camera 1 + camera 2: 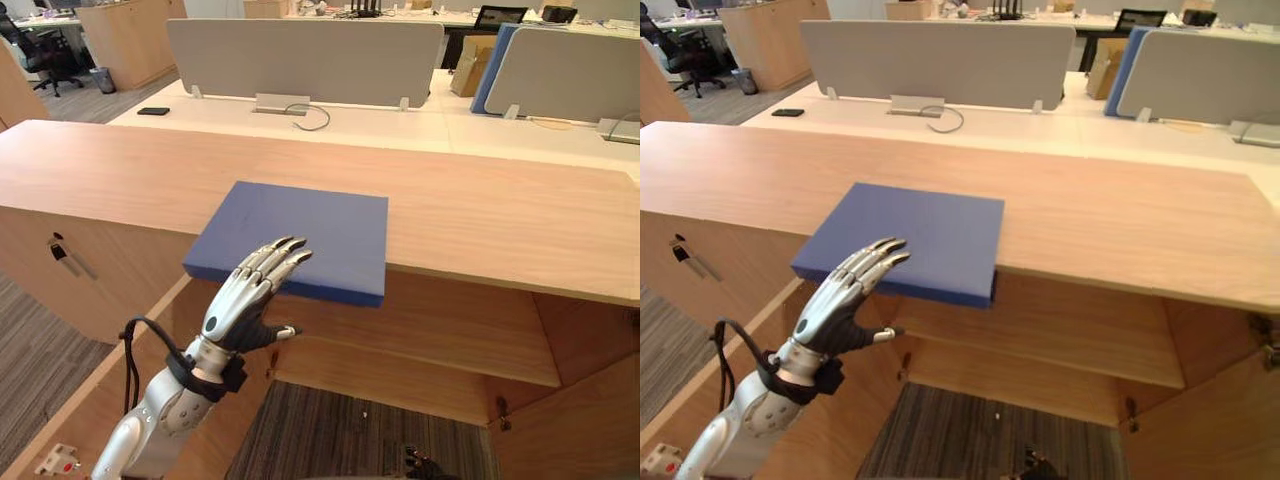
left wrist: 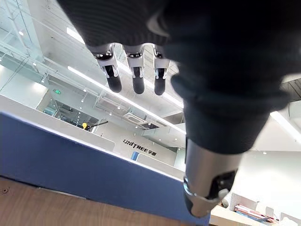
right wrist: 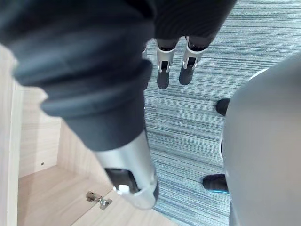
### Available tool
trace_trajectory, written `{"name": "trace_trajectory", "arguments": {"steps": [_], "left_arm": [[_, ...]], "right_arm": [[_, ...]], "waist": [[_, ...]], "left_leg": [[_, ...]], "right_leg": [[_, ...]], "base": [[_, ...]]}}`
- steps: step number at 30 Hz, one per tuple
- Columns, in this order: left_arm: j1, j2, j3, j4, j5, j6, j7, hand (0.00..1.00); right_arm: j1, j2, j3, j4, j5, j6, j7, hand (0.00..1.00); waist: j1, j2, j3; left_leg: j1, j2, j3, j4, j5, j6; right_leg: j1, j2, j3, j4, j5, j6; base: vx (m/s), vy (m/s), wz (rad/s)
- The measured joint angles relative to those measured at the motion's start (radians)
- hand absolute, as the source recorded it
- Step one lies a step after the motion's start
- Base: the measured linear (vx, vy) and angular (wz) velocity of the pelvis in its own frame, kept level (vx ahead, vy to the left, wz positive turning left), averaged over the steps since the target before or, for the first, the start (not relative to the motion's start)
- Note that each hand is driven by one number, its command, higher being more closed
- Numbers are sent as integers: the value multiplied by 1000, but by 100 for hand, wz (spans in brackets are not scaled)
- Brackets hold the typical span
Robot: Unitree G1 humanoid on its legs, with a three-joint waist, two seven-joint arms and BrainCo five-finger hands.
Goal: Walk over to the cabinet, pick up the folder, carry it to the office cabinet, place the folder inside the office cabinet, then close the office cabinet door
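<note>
Fingers [image 1: 275, 255] of your left hand [image 1: 240, 305] are straight and close together, with the thumb [image 1: 283, 331] spread out below them, and they grip nothing. The tips sit over the near edge of the blue folder [image 1: 300, 235]; you can't tell from these views whether they touch it.

The folder lies flat on the wooden cabinet top [image 1: 480, 215], its near edge jutting past the top's front lip above the open compartment [image 1: 420, 330]. That overhang leaves free space under the folder's front edge, where your thumb is. The left wrist view shows the folder's blue side [image 2: 70, 165] well below the fingertips.

An open door panel [image 1: 90, 410] stands close to your left forearm, and a second one [image 1: 570, 420] is on the right. The cabinet top is bare wood all round the folder.

Your right hand [image 3: 164, 66] hangs low over the grey carpet [image 3: 197, 122], fingers relaxed and holding nothing
</note>
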Motion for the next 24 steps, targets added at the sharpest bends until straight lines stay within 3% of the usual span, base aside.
{"name": "trace_trajectory", "arguments": {"steps": [7,24], "left_arm": [[-29,76,4,92,70,4,19,0],[-146,128,40,217,231,51,142,0]], "right_arm": [[-3,-1,-13,-8,0,0,0,0],[-5,-5,-19,-21,-1,-2,-12,0]], "waist": [[-17,0,8],[-43,-3,15]], "left_leg": [[41,-16,1,-107,78,3],[31,-25,4,-108,88,3]], "right_leg": [[1,0,-6,-36,9,15],[33,12,-9,-108,43,22]], "base": [[-124,-13,-2],[-27,-3,1]]}}
